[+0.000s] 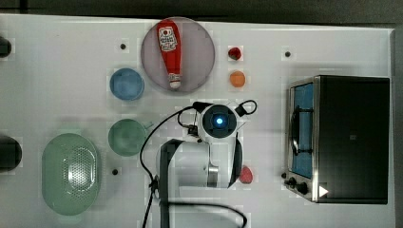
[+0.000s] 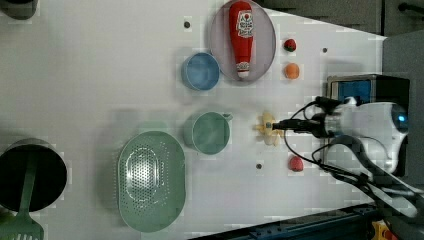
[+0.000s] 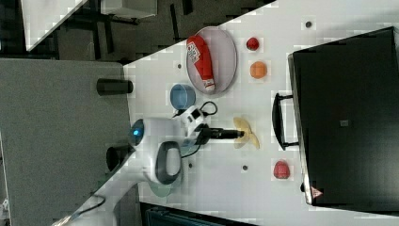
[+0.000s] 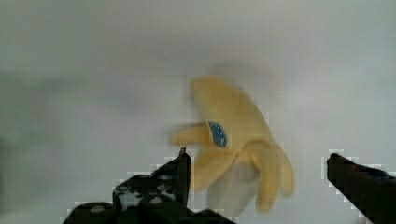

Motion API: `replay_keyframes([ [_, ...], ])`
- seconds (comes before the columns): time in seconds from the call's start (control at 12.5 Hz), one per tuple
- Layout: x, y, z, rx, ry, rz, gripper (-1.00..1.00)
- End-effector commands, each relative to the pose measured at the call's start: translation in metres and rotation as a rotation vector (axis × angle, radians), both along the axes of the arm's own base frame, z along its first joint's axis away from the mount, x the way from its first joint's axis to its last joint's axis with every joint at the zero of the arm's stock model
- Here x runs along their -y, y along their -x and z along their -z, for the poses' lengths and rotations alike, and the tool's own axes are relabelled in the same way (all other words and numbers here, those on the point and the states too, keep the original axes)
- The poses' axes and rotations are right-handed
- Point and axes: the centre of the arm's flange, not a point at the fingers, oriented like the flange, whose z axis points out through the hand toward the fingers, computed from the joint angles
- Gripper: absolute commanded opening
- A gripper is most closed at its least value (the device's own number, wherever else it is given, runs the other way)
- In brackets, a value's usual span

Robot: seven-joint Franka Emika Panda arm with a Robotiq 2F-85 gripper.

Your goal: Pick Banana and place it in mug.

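In the left view, going left to right, a dark round pot [image 2: 31,175] holding a green slotted spatula [image 2: 24,220] sits at the lower left of the white bench [image 2: 100,60]. Next comes the pale green perforated oval colander [image 2: 151,181] at the lower middle. Just right of it, in the centre, stands the round sea-green mug [image 2: 207,132], its stub handle on the upper right of its rim. Above the mug sits a round blue cup [image 2: 201,71], and right of that, at the top, a grey round plate [image 2: 220,30] carries a red ketchup bottle [image 2: 241,36] lying flat.

The small pale yellow peeled banana [image 2: 267,129] lies on the bench right of the mug, near it but apart. A red strawberry [image 2: 289,45] and a round orange fruit [image 2: 292,70] lie in the upper right, and another red fruit [image 2: 296,163] lies below the banana. The white robot arm [image 2: 370,125] reaches in from the right, its dark gripper [image 2: 276,125] over the banana. A black toaster oven [image 2: 365,87] stands behind the arm.

In the wrist view the jaws are spread wide, one finger [image 4: 173,179] on each side of the banana [image 4: 233,135], not closed on it.
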Motion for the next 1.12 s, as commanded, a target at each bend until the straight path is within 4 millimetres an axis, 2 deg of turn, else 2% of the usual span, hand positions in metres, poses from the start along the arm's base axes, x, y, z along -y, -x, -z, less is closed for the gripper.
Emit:
replay_keyframes([
  [0.08, 0.000, 0.007, 0.031, -0.012, -0.003, -0.088, 1.00],
  [0.24, 0.000, 0.006, 0.045, 0.019, 0.002, -0.091, 1.00],
  [0.32, -0.002, 0.007, 0.048, 0.013, 0.001, -0.094, 0.93],
  [0.72, -0.001, 0.003, 0.041, 0.035, 0.002, -0.093, -0.43],
  [0.8, 0.000, 0.001, 0.038, 0.042, 0.003, -0.091, -0.46],
  [0.88, 0.002, -0.003, 0.027, 0.064, 0.005, -0.084, -0.46],
  [0.96, 0.005, -0.012, -0.005, 0.117, 0.007, -0.074, -0.46],
  [1.12, 0.007, -0.014, -0.065, 0.135, 0.000, -0.065, -0.46],
])
